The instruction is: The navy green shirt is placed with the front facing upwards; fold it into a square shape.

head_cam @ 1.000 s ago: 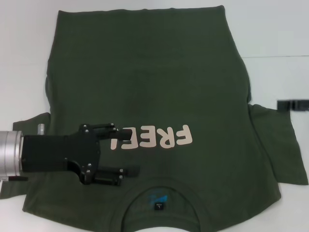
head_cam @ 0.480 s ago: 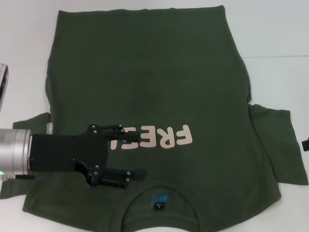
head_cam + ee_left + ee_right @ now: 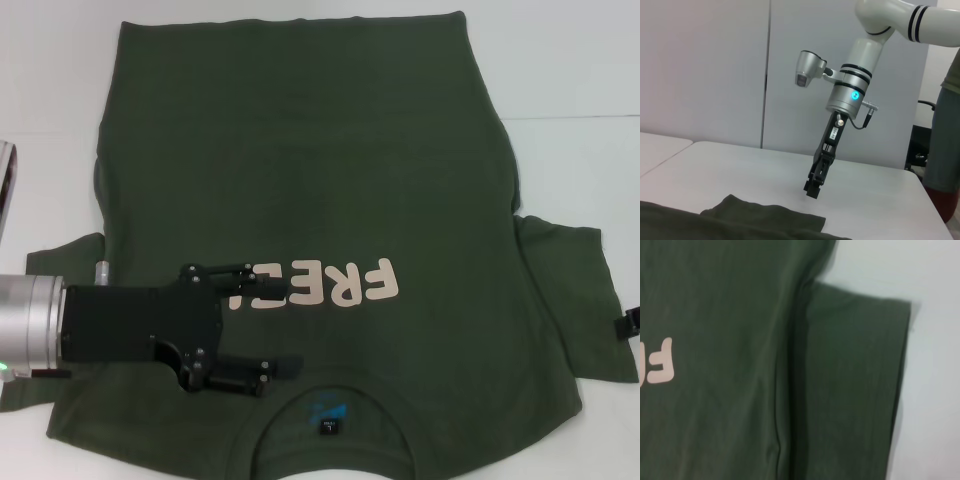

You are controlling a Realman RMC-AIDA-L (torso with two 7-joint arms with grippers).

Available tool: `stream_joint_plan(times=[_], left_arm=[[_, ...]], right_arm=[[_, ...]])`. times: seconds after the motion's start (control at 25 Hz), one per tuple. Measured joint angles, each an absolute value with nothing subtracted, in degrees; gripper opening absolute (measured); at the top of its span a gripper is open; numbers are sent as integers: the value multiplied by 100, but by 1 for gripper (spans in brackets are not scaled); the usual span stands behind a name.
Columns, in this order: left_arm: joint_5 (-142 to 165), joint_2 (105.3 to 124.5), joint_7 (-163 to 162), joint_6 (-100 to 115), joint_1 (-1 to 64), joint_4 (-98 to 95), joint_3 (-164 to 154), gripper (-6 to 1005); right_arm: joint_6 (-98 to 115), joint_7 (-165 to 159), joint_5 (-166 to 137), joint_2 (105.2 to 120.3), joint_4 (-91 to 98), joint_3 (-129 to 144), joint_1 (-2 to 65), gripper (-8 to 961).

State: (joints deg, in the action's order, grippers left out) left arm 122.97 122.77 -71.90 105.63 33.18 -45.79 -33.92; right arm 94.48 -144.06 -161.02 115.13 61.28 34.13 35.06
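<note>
A soft, limp shirt is spread flat, best pinched at a sleeve edge; the left gripper is held apart above it, while the right gripper's state cannot be told.

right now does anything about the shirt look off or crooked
Slightly. The navy green shirt lies flat, print up, but its sleeves don't match: one spreads wide on the table, the other bunches under the left gripper, which hovers open over the chest. The right gripper hangs above the spread sleeve.
</note>
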Motion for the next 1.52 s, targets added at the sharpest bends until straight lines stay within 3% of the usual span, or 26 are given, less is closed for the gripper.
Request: stream_joint_plan(times=[1.52], left_arm=[[12314,12296,-7184,10512,3308,-4579,-3402,859]], right_arm=[[9025,-14736,-16190,11478,5270,4008,3744,895]])
